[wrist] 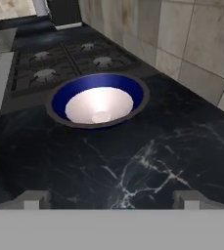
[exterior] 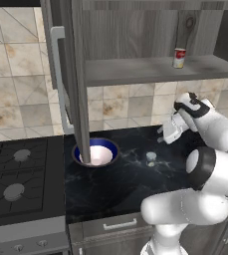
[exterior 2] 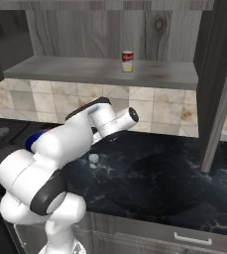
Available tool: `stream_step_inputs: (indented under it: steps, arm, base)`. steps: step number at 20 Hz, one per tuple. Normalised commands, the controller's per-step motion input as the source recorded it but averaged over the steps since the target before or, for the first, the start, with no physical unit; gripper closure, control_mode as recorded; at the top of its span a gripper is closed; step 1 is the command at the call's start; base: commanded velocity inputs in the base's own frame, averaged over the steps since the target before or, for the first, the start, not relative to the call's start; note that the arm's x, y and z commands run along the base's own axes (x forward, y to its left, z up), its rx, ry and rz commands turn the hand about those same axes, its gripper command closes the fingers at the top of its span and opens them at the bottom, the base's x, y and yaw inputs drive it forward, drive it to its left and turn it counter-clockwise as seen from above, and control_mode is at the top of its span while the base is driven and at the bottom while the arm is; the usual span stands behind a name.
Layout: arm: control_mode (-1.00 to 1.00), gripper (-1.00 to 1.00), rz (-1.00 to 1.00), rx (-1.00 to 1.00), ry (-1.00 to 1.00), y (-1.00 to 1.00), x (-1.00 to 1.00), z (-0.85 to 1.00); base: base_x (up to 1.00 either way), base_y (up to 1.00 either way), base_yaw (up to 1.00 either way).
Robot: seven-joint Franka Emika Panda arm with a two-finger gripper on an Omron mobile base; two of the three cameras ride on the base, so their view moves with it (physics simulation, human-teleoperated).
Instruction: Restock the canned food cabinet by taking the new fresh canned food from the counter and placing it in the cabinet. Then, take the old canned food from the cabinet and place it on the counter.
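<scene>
The red-and-white can [exterior: 179, 58] stands upright on the plank shelf [exterior: 135, 71] of the grey wood-grain cabinet [exterior 2: 85, 30], well above the fingers [exterior: 161, 134] and clear of them. The fingers hang below the shelf, over the black tabletop [exterior: 125, 174], set wide apart with nothing between them; in the hand view their two small tips [wrist: 34, 199] rise far apart at the bottom, with bare marble between.

The pale blue-grey can [exterior: 151, 158] sits on the tabletop, near the fingers and a little below them, apart from them; whether it stands or lies is too small to tell.

The tabletop is glossy black with thin white veins. A round bowl [wrist: 99, 100], deep blue at the rim and white inside, rests on it just beside the black gas stovetop [exterior: 16, 174], whose burners are flat grey discs. The cabinet door [exterior: 78, 74] stands open, edge-on before the bowl in the left base view, and carries a long silver bar handle [exterior: 58, 74]. The wall [exterior: 16, 89] behind is beige mottled stone tile.
</scene>
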Motion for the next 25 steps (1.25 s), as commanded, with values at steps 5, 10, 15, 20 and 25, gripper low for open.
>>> stream_step_inputs:
  steps: [5,10,15,20,25]
  arm:
    - [-1.00,-1.00,0.00,0.00,-0.04,0.16,-0.98,0.44]
    - [-1.00,-1.00,0.00,-0.03,-0.11,0.16,-1.00,0.09]
    - [-1.00,-1.00,0.00,-0.05,-0.15,0.27,-1.00,0.11]
    - [-1.00,-1.00,0.00,-0.04,-0.14,0.41,-1.00,0.43]
    - [-1.00,-1.00,-0.03,-0.12,-0.25,0.70,-0.98,0.80]
  base:
    - [0.00,0.00,0.00]
    - [0.00,0.00,0.00]
    - [0.00,0.00,0.00]
    - [0.00,0.00,0.00]
    - [0.00,0.00,0.00]
